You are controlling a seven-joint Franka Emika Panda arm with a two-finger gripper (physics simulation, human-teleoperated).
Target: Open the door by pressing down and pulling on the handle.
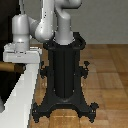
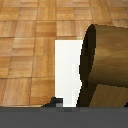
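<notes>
In the exterior view the door (image 1: pixel 7 86) is a dark panel at the left edge, with its white frame (image 1: pixel 22 95) running down beside it. The tan handle (image 1: pixel 8 66) sticks out from the panel. My gripper (image 1: pixel 18 61) hangs from the white hand directly over the handle, on or just above it; its fingers are hidden. In the wrist view the handle (image 2: pixel 107 55) shows at the right as a big tan cylinder, very close, with the white frame (image 2: pixel 67 70) behind it. Only a small dark tip (image 2: pixel 54 103) shows by the grey band.
The black robot pedestal (image 1: pixel 64 70) with its spread feet stands right next to the door frame, at the centre of the exterior view. Wooden floor (image 1: pixel 110 85) lies to the exterior view's right and shows under the handle in the wrist view (image 2: pixel 25 55).
</notes>
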